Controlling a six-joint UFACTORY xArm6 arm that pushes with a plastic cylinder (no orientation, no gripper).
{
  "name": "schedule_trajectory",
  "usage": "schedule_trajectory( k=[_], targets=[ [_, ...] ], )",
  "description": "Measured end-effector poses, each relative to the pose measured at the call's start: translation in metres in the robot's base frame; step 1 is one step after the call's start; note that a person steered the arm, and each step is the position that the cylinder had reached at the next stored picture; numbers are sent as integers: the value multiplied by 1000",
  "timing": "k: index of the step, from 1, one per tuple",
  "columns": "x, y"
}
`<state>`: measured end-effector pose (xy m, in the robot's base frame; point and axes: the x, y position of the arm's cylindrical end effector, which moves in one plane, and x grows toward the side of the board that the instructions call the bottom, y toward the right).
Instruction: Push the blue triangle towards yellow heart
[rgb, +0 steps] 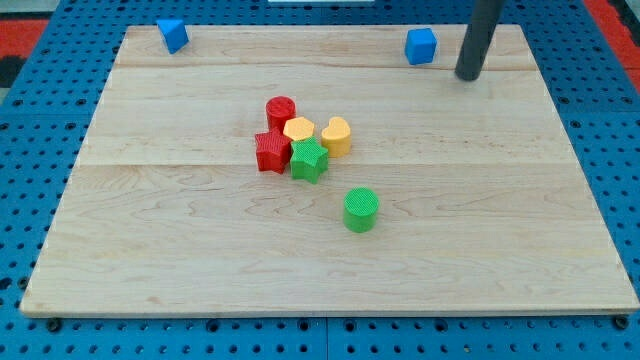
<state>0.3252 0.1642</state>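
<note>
The blue triangle (172, 35) sits near the board's top left corner. The yellow heart (337, 135) lies in a cluster near the board's middle, at the cluster's right side. My tip (467, 76) is near the view's top right, just right of a blue cube (421, 46), far from the blue triangle and up and to the right of the yellow heart. It touches no block.
The cluster also holds a red cylinder (281, 110), a yellow hexagon-like block (298, 130), a red star-like block (271, 151) and a green star (309, 160). A green cylinder (361, 209) stands apart below it. The wooden board (150, 250) lies on a blue pegboard.
</note>
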Motion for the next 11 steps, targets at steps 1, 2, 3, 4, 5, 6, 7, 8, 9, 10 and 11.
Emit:
schedule_trajectory(
  k=[1,2,3,4,5,6,7,8,9,10,11],
  targets=[
    [36,-97],
    [29,-194],
    [5,-284],
    [-21,-368],
    [-47,-436],
    [-63,-469],
    [-87,-468],
    [-127,-436],
    [-125,-375],
    [-94,-314],
    [-70,-253]
  ],
)
